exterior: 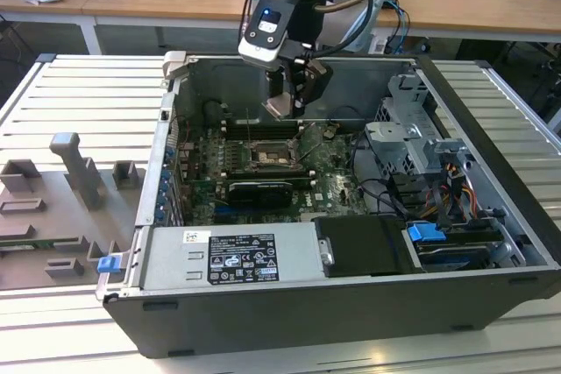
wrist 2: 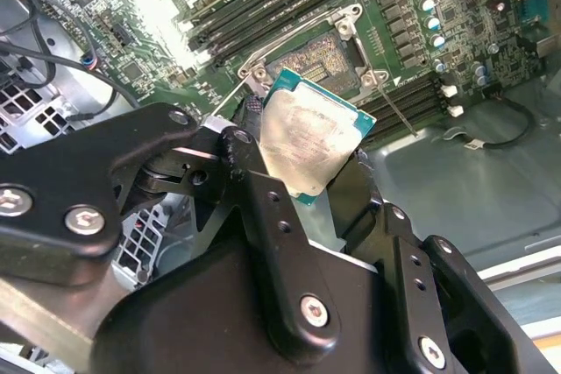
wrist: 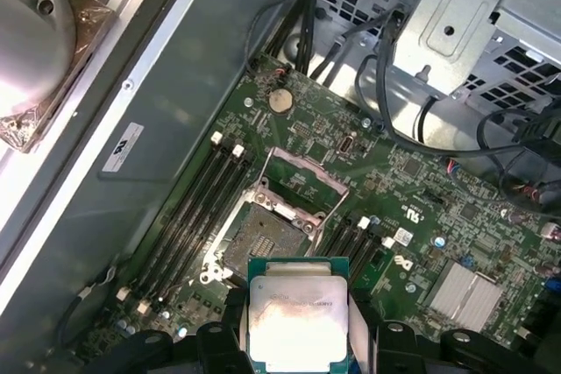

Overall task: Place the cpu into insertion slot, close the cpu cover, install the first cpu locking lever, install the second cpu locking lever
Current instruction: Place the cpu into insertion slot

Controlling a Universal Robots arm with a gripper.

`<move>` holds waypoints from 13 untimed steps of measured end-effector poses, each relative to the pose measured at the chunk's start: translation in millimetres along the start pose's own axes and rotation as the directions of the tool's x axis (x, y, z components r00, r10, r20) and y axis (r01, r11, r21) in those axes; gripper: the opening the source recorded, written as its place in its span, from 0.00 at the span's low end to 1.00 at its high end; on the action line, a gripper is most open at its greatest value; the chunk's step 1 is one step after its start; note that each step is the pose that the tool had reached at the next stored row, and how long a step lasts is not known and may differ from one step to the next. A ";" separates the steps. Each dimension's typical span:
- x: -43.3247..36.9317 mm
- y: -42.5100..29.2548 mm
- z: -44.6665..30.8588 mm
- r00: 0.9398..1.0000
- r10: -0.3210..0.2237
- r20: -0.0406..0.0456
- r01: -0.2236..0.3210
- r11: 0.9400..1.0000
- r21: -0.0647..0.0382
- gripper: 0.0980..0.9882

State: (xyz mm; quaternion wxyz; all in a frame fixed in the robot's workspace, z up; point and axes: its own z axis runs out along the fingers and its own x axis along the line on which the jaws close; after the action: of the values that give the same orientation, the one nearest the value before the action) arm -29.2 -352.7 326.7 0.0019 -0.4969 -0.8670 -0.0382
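The pincer is gripping the cpu by opposite edges, apart from the insertion slot; it is likely handling light, stiff, fragile.

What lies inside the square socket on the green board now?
Nothing: the socket shows its bare contact field, with the cover standing open. The chip is in the gripper, above the board. The chip hides part of the socket's near edge in the wrist views.
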 end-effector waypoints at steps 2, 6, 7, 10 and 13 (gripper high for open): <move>-0.1 -0.1 1.1 1.000 0.004 -0.001 -0.004 1.000 0.002 0.50; -0.4 -0.5 8.7 0.996 0.093 -0.003 -0.092 0.996 0.012 0.50; -0.4 -0.6 9.8 0.994 0.107 -0.002 -0.107 0.994 0.013 0.50; -0.7 -1.0 15.8 0.986 0.165 -0.002 -0.165 0.986 0.018 0.50; -0.9 -1.4 22.4 0.982 0.187 -0.003 -0.186 0.982 0.030 0.50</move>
State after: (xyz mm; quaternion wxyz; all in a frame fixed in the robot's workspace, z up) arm -29.2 -352.7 304.2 0.0154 -0.5757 -0.8171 -0.0267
